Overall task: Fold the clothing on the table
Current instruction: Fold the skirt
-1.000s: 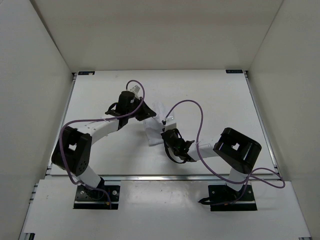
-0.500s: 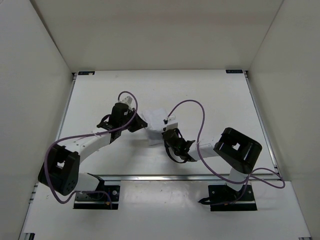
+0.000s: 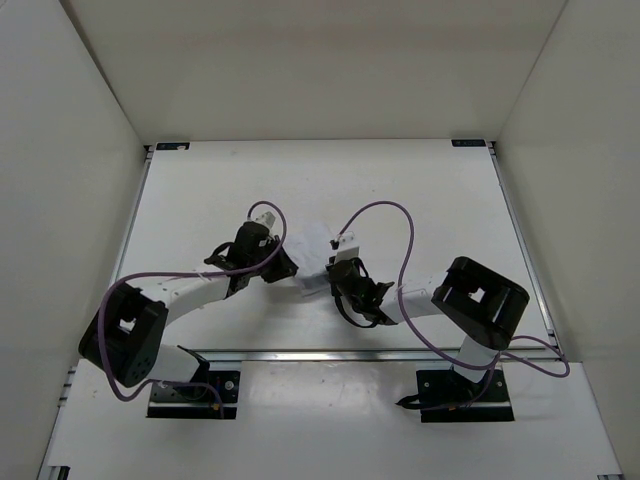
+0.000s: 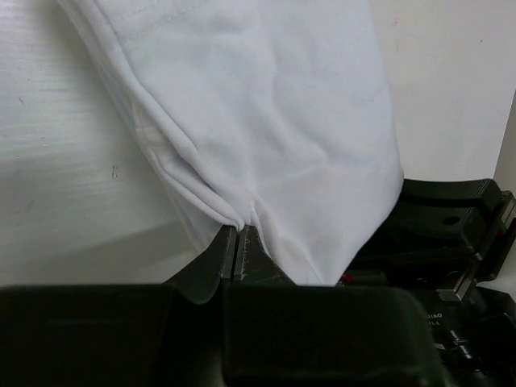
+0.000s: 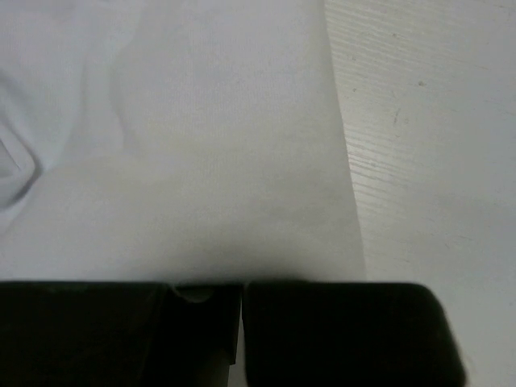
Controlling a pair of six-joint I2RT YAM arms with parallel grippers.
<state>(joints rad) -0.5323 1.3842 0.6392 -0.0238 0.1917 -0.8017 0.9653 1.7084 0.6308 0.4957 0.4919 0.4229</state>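
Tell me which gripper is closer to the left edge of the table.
Left. The left gripper pinches the clothing's left side, toward that edge of the table; the right gripper is shut on the clothing's right side, farther from it.

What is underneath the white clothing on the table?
Only the white table shows around the clothing, with shadow along its edge. The left claw pinches its gathered edge shut. Anything beneath the fabric is covered and cannot be seen.

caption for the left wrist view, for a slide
Left gripper shut on a bunched fold of the white clothing, draped over the table.
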